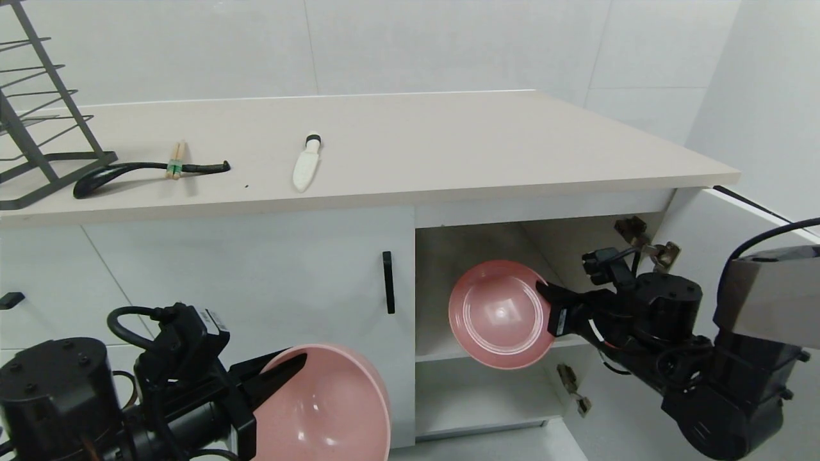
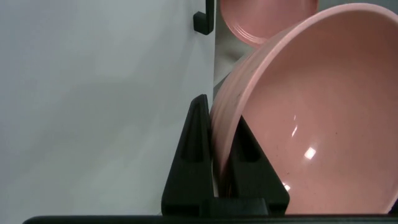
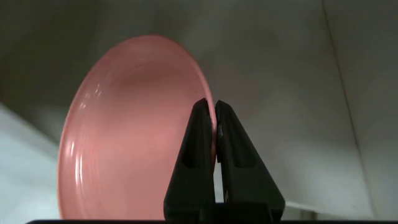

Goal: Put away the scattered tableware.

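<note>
Head view: left gripper (image 1: 291, 366) clamps the rim of the bowl (image 1: 333, 403); right gripper (image 1: 543, 292) pinches the plate (image 1: 496, 314), held ahead of it inside the cabinet (image 1: 474, 246)

Left wrist: jaws closed on the bowl (image 2: 311, 124), plate (image 2: 267, 18) beyond

Right wrist: jaws closed on the edge of the plate (image 3: 130, 130)

The beige countertop (image 1: 410, 141) lies well above both sets of jaws. Up and beyond the left gripper (image 1: 291, 366), it carries a wire dish rack (image 1: 38, 128), a black ladle (image 1: 128, 171) crossed by chopsticks (image 1: 175, 160), and a white knife (image 1: 306, 165).
</note>
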You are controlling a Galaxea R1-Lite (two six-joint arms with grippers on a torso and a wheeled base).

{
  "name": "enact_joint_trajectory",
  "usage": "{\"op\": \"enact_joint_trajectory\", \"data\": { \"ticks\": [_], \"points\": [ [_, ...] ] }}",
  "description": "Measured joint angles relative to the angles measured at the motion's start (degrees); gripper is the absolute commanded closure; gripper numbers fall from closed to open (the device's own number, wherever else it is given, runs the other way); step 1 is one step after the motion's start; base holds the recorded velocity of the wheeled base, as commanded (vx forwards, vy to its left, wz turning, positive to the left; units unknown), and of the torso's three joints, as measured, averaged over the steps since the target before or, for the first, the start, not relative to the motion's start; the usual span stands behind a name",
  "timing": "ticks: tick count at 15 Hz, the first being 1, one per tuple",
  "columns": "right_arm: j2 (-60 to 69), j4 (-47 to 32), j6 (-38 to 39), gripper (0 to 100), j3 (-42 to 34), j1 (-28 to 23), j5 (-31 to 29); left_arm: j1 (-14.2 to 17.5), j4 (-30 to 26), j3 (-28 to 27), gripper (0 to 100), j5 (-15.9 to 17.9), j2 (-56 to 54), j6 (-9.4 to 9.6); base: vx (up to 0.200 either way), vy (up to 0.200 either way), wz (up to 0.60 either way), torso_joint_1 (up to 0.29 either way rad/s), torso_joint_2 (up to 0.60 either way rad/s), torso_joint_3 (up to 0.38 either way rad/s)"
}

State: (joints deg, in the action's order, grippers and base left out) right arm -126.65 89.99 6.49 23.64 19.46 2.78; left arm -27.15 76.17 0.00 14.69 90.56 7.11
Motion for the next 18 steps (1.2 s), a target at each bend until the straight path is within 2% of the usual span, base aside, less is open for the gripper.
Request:
{"op": "enact_joint_trajectory", "data": {
  "ticks": [3, 7, 18],
  "points": [
    [-3.89, -0.05, 6.62, 100, 3.89, -0.61, -0.68, 0.17, 0.00, 0.00, 100, -0.02, 0.00, 0.00, 0.000, 0.000, 0.00, 0.000, 0.00, 0.000],
    [-7.47, -0.09, 7.57, 100, 5.30, -0.74, -0.71, 0.22, 0.00, 0.00, 100, -0.02, 0.06, 0.00, 0.000, 0.000, 0.00, 0.000, 0.00, 0.000],
    [-20.57, -0.05, 12.18, 100, 18.44, -1.77, -2.88, 0.28, 0.00, 0.00, 100, 0.00, 1.33, 0.00, 0.000, 0.000, 0.00, 0.000, 0.00, 0.000]
  ]
}}
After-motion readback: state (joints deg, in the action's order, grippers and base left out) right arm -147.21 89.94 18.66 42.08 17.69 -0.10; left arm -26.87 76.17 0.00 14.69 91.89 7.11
